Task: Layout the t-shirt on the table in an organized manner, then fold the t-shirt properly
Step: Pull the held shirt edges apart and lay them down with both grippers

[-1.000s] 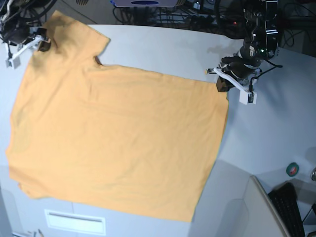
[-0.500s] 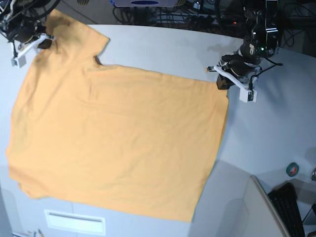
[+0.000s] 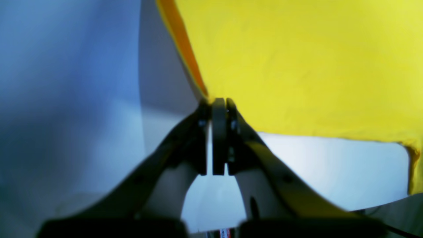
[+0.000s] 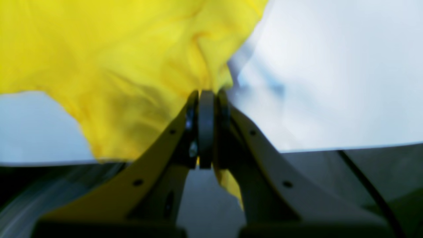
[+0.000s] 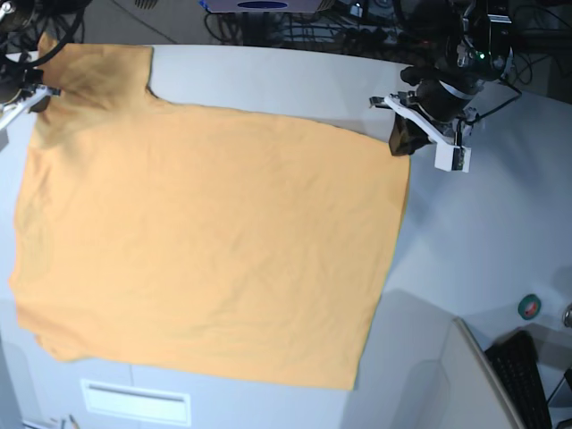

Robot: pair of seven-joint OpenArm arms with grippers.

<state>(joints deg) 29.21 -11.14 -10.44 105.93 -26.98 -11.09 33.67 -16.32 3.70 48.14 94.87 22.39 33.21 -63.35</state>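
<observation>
Spreading across the smooth surface (image 5: 313, 76), the soft orange t-shirt (image 5: 214, 241) wrinkles near one sleeve. Both end effectors, left (image 3: 213, 114) and right (image 4: 208, 99), pinch its edges, closed.

Two robot arms, upper left and upper right of base view. Left arm (image 5: 465, 67): black links, black cables, white angular bracket (image 5: 424, 125) near the end, small white block (image 5: 453, 158) below it. Right arm (image 5: 18, 67): black with white part, cropped at frame edge. Wrist views, lower centre: black tapering fingers (image 3: 218, 142) dotted with round holes, maybe screw recesses, blurry.
</observation>
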